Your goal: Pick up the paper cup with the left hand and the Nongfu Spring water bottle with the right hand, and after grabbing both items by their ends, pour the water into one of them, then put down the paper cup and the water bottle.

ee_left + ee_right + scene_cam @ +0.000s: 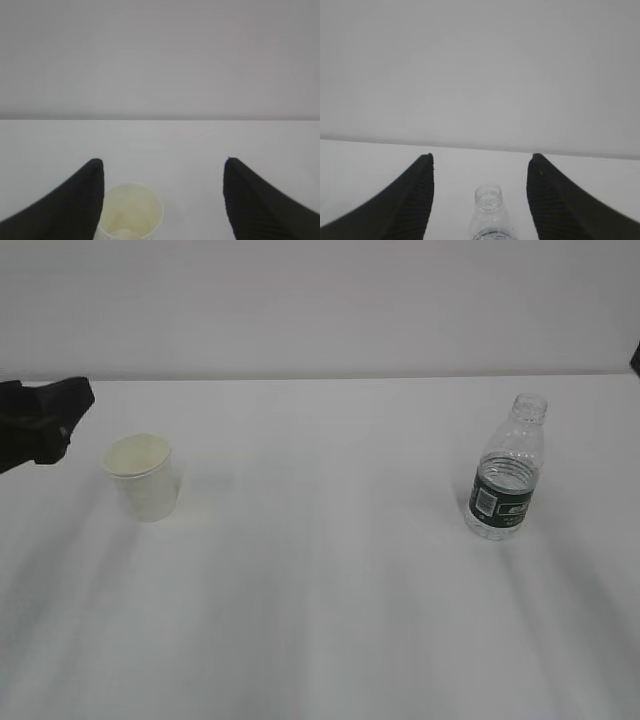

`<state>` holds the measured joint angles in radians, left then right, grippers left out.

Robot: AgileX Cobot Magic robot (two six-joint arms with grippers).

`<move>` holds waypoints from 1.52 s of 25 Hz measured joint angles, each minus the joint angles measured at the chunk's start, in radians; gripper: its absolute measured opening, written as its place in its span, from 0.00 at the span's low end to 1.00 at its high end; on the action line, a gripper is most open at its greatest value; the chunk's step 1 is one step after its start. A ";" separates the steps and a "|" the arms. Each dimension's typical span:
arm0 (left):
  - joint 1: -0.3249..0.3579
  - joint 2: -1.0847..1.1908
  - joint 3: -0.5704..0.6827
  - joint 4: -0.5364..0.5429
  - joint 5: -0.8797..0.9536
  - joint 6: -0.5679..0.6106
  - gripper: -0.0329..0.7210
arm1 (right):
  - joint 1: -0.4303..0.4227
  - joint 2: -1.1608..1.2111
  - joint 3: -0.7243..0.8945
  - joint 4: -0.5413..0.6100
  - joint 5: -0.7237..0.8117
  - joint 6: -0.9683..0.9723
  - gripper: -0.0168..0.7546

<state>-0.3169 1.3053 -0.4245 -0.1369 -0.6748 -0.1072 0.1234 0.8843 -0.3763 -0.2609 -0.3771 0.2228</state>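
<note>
On table [330,620]: paper cup [145,476] L, bottle [506,472] R; both end effectors spread, empty

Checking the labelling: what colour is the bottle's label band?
Dark green with white print, on the water bottle; clearest in the exterior view.

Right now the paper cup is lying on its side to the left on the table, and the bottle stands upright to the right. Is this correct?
Not quite. The paper cup stands upright with its mouth up, as the exterior view shows. The rest holds: it is to the left on the table, the bottle upright to the right.
</note>
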 joint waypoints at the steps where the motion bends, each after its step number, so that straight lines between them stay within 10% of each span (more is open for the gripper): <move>1: 0.000 0.013 0.015 0.000 -0.031 0.000 0.75 | 0.000 0.013 0.020 -0.001 -0.038 0.004 0.60; 16: 0.000 0.292 0.107 0.065 -0.442 0.000 0.75 | 0.000 0.290 0.155 -0.017 -0.440 -0.029 0.75; 38: 0.000 0.444 0.107 0.104 -0.463 0.000 0.75 | 0.000 0.904 0.109 0.151 -0.761 -0.124 0.79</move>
<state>-0.3169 1.7497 -0.3178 -0.0324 -1.1380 -0.1072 0.1234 1.7881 -0.2673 -0.1103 -1.1380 0.0984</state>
